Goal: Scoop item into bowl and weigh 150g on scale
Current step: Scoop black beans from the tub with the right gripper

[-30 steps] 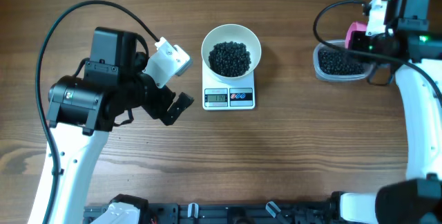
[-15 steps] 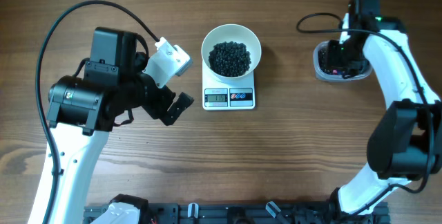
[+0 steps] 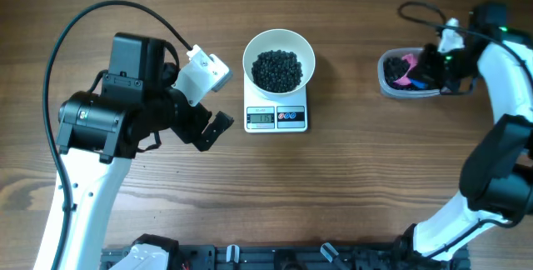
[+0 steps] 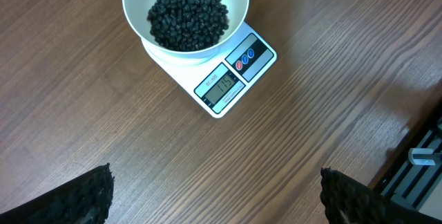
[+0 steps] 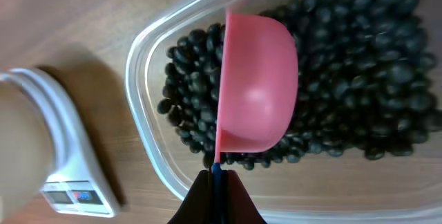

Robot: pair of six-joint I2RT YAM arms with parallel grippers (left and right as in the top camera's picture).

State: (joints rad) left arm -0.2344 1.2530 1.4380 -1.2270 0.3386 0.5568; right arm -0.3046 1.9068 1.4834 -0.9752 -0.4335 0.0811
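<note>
One bowl [image 3: 279,35] of beans [image 3: 277,70] on one scale [image 3: 276,117]; right gripper [image 5: 216,175] pinches one scoop [image 5: 255,92] in one tub [image 3: 385,77] of beans; left gripper [image 4: 221,193] gapes beside the scale

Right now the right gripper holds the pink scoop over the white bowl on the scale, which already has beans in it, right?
Not quite. The right gripper holds the pink scoop at the clear tub, not over the white bowl, as the right wrist view shows. That bowl does sit on the scale with beans in it.
</note>
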